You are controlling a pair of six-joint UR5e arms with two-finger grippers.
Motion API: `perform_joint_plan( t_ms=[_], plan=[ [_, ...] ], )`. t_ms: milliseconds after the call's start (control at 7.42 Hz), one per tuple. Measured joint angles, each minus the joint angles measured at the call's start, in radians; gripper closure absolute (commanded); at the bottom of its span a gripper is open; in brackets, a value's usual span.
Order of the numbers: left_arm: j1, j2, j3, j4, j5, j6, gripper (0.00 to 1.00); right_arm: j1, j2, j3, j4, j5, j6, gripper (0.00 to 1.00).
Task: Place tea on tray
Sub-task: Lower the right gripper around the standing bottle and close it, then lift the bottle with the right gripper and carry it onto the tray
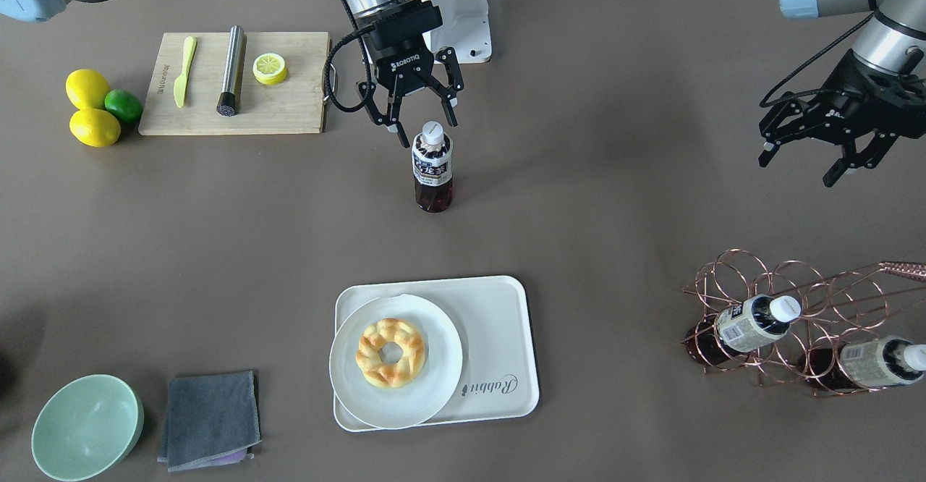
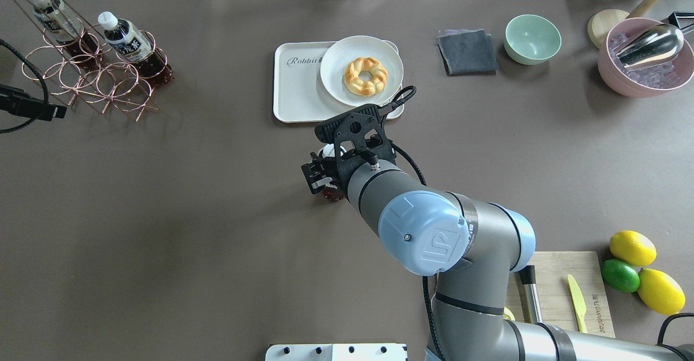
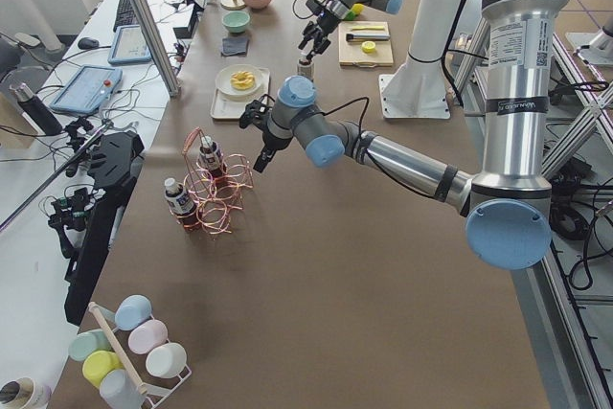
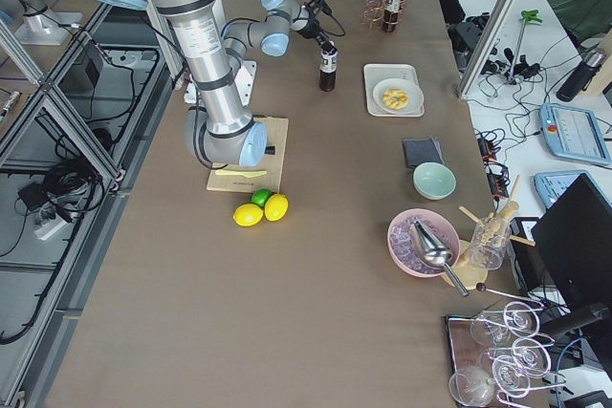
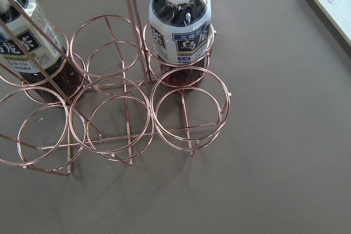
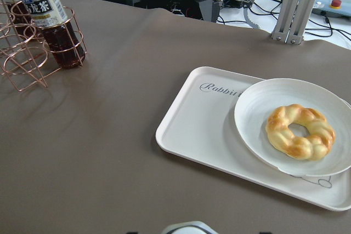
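Observation:
The tea bottle (image 1: 432,171) stands upright on the table, between the robot's base and the tray, with dark liquid, a white cap and a navy label. My right gripper (image 1: 425,129) is open, its fingers spread on either side of the cap without gripping it. In the overhead view my right arm hides most of the bottle (image 2: 333,194). The cream tray (image 1: 499,337) marked "Rabbit" carries a round white plate (image 1: 434,388) with a donut (image 1: 391,352); it also shows in the right wrist view (image 6: 197,130). My left gripper (image 1: 796,168) is open and empty above the table.
A copper wire rack (image 1: 796,323) holds two similar bottles (image 5: 180,31). A cutting board (image 1: 289,106) with a knife, muddler and lemon half lies near the right arm, with lemons and a lime (image 1: 94,109) beside it. There is also a green bowl (image 1: 87,428), a grey cloth (image 1: 210,420) and a pink bowl (image 2: 642,73).

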Motion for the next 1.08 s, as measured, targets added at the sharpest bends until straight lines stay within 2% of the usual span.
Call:
perform_joint_plan(
  t_ms=[135, 269, 404, 808, 1078],
  plan=[
    [0.0, -0.001, 0.0, 0.0, -0.001, 0.0, 0.02, 0.0, 0.002, -0.002, 0.0, 0.001, -0.001, 0.3],
    [0.0, -0.001, 0.0, 0.0, -0.001, 0.0, 0.02, 0.0, 0.002, -0.002, 0.0, 0.001, -0.003, 0.52],
    [0.0, -0.001, 0.0, 0.0, -0.001, 0.0, 0.02, 0.0, 0.003, -0.004, -0.001, 0.001, -0.004, 0.99],
    [0.0, 0.0, -0.002, 0.0, -0.001, 0.0, 0.02, 0.0, 0.007, -0.004, -0.003, 0.002, -0.009, 1.0],
    [0.0, 0.0, -0.004, 0.001, -0.002, 0.0, 0.02, 0.026, 0.047, -0.002, -0.013, 0.009, -0.013, 1.0]
  ],
)
